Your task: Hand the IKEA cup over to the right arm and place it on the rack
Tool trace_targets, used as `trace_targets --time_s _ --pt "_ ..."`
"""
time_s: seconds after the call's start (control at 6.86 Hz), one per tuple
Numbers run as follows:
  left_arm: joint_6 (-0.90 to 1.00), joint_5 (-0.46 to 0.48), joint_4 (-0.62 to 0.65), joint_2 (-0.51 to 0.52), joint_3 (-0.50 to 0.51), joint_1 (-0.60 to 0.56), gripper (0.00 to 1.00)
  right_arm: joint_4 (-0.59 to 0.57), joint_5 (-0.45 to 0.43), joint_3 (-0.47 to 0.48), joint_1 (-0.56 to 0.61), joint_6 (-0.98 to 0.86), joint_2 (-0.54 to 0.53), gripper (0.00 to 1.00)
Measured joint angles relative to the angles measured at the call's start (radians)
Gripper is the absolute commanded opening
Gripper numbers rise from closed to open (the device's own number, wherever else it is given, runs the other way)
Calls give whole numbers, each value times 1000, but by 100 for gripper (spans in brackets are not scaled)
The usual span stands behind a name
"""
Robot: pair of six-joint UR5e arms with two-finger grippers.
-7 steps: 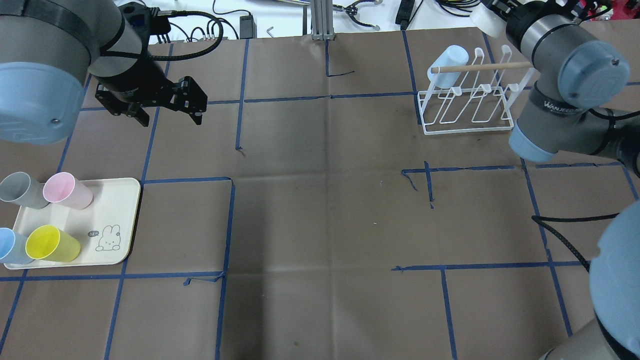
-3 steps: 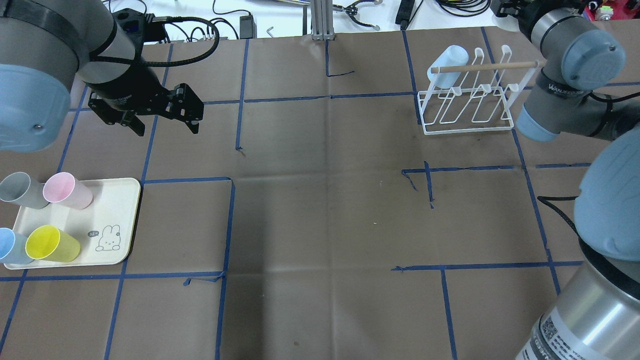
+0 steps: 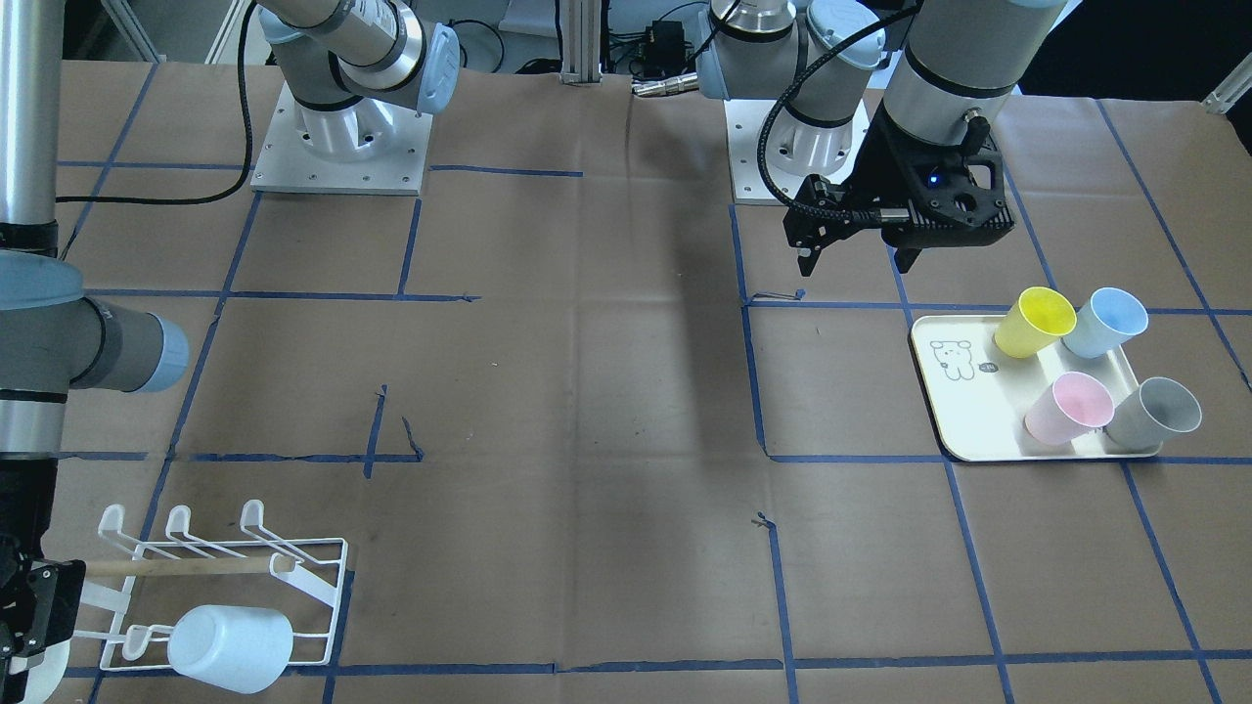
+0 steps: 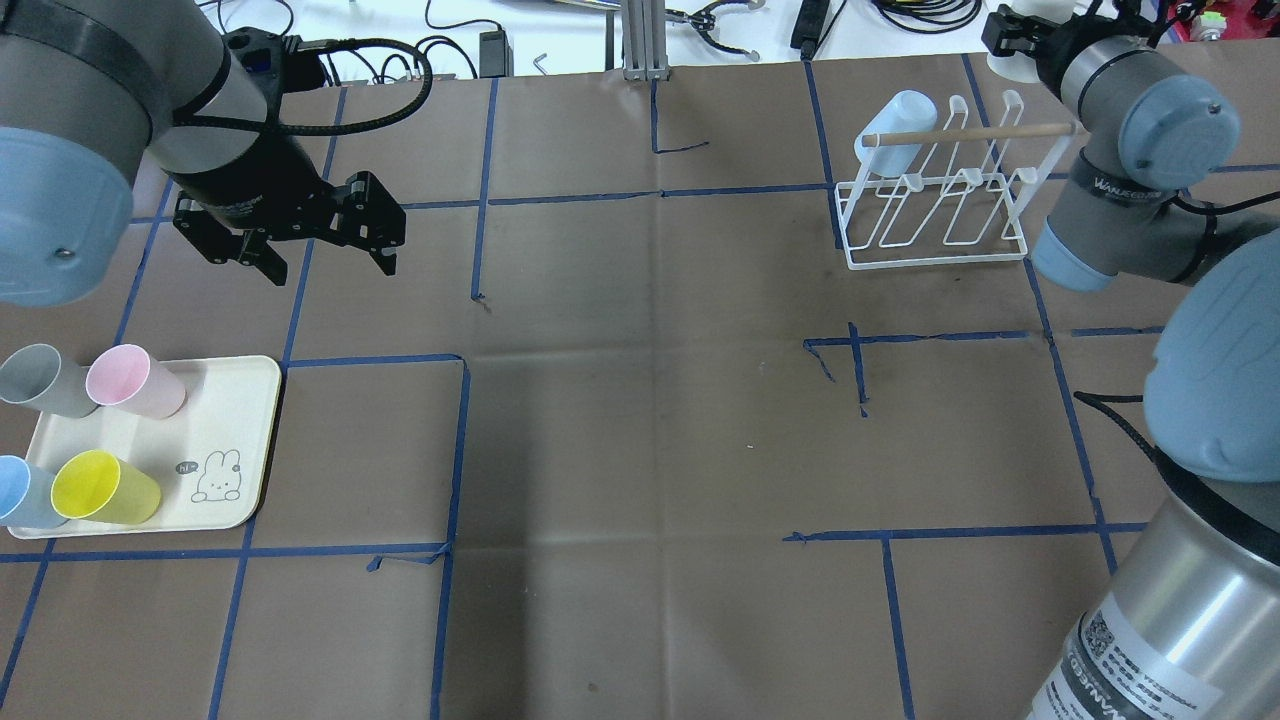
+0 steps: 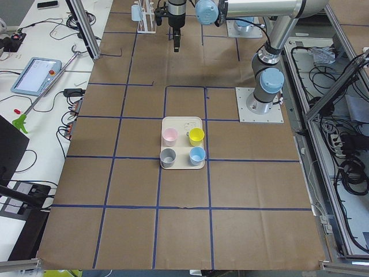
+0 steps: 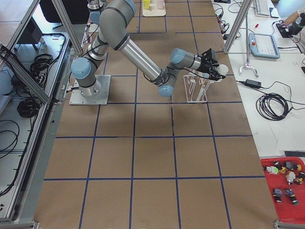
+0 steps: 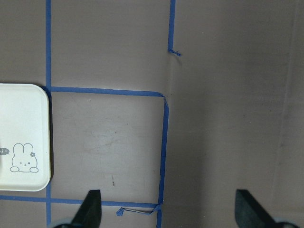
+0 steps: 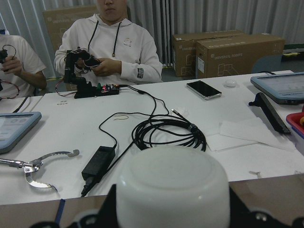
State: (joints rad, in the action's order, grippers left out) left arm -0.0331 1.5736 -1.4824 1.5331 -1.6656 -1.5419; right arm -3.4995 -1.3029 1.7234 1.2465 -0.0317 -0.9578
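Note:
My right gripper [image 8: 173,209] is shut on a white cup [image 8: 173,187], whose base fills the lower middle of the right wrist view. In the overhead view this gripper [image 4: 1008,40] sits at the table's far edge, just behind the white wire rack [image 4: 935,225]. The rack has a wooden dowel handle, and a white cup [image 4: 897,128] hangs upturned on its left prong. My left gripper [image 4: 330,262] is open and empty, above bare table beyond the tray. It also shows in the front-facing view [image 3: 854,260].
A cream tray [image 4: 235,450] at the near left holds a grey cup [image 4: 40,378], a pink cup [image 4: 135,380], a blue cup [image 4: 18,492] and a yellow cup [image 4: 100,487]. Cables and tools lie on the white bench beyond the far edge, where two people sit.
My right arm has swung back, and the wrist with the white cup has shifted right along the table's far edge. My left gripper has moved a little left and nearer.

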Motion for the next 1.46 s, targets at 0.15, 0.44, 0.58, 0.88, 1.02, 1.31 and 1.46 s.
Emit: trace_targets --time_s 0.15,0.44,0.58,0.88,1.02,1.31,1.46 --pt "-1 0 -1 1 1 -1 100 0 0 17 -7 -8 0 7" --pt "4 -3 0 3 1 0 100 0 -3 46 -11 -21 2 30" --pt "6 -4 0 2 1 0 100 0 -3 66 -11 -23 1 99" --pt "8 -2 1 0 1 0 100 2 -3 77 -10 -17 -4 100" --pt "7 0 1 -1 1 1 100 5 -3 74 -10 -19 -7 100" --pt "1 1 0 -4 1 1 100 11 -2 49 -9 -21 -17 100" --pt "0 2 -1 -5 1 2 100 16 -2 33 -6 -21 -34 100"
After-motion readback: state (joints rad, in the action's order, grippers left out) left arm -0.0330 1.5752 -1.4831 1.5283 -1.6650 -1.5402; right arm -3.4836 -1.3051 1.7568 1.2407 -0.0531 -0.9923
